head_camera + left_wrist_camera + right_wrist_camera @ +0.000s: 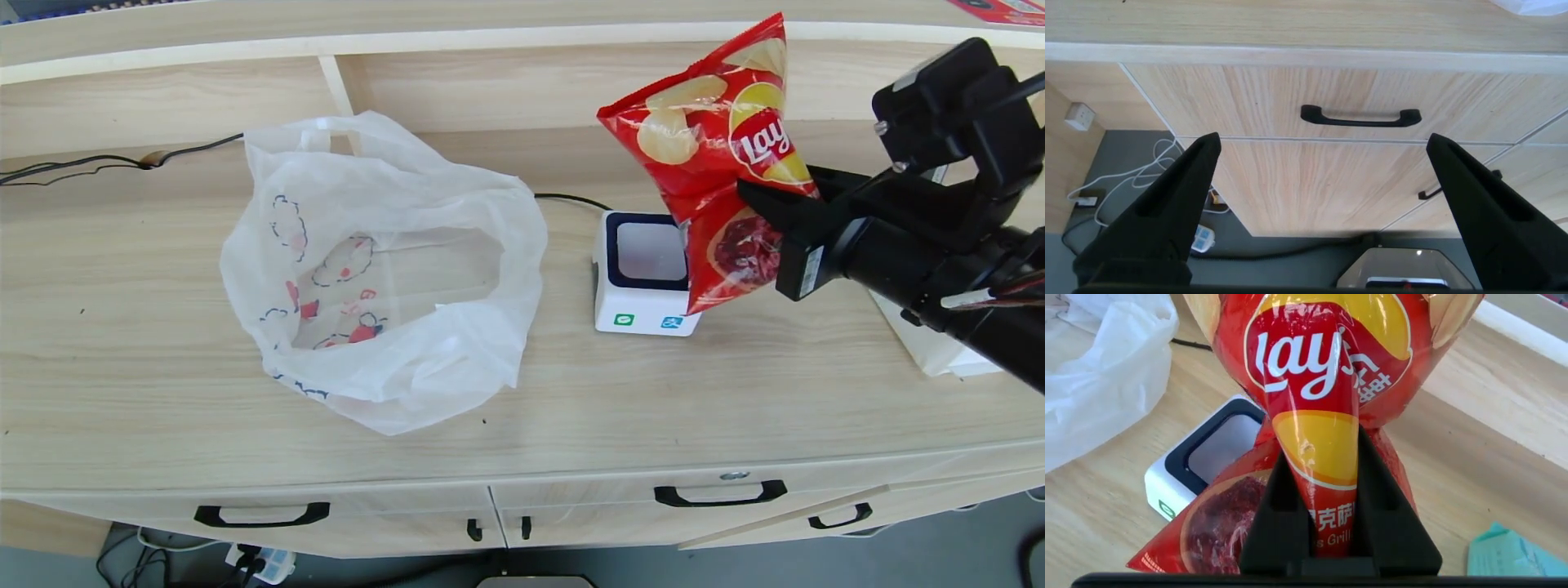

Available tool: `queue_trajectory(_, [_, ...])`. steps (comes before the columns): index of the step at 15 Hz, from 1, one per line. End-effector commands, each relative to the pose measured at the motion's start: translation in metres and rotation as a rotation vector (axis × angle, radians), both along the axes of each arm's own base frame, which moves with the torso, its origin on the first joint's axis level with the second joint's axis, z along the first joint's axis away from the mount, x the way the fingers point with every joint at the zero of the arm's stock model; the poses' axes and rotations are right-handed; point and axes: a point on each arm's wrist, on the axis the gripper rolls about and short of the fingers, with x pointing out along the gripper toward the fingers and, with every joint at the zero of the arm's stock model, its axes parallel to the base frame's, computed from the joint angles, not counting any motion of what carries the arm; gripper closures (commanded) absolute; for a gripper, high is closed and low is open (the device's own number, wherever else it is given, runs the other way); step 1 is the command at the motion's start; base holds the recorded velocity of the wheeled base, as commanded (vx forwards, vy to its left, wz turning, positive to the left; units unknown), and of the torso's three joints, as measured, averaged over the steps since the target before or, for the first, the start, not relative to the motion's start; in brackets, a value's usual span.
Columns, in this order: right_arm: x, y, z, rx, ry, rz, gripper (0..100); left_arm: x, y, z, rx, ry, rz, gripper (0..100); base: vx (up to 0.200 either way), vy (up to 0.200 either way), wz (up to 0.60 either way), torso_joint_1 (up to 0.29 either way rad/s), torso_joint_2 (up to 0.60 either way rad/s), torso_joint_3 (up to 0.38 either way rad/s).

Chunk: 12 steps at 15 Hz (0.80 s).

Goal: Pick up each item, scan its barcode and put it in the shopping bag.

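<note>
Head looks down at counter [122,343] — right wrist shares scanner [645,282].

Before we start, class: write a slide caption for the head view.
Right arm's jaws, shut on a red chip bag, hold it by the white scanner, beside the open shopping bag.

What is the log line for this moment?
right tool: shut on chip bag | chip bag: near scanner | left tool: open, facing drawer | shopping bag: open

shopping bag [384,269] mouth open upward | gap to scanner [645,273] | shelf wall [506,86] behind
</note>
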Motion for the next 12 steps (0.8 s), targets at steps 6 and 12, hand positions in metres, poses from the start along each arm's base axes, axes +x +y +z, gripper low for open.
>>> queue_trajectory(6, [-0.058, -0.038, -0.012, 0.124, 0.034, 0.023, 100, 0.0, 0.0, 0.0, 0.0, 0.001, 0.001, 0, -0.1, 0.0, 0.0, 0.002, 0.0, 0.0])
queue_trajectory(12, [-0.064, -0.041, -0.021, 0.197, 0.09, 0.037, 100, 0.0, 0.0, 0.0, 0.001, 0.0, 0.001, 0, -0.067, 0.033, 0.0, 0.001, 0.0, 0.001])
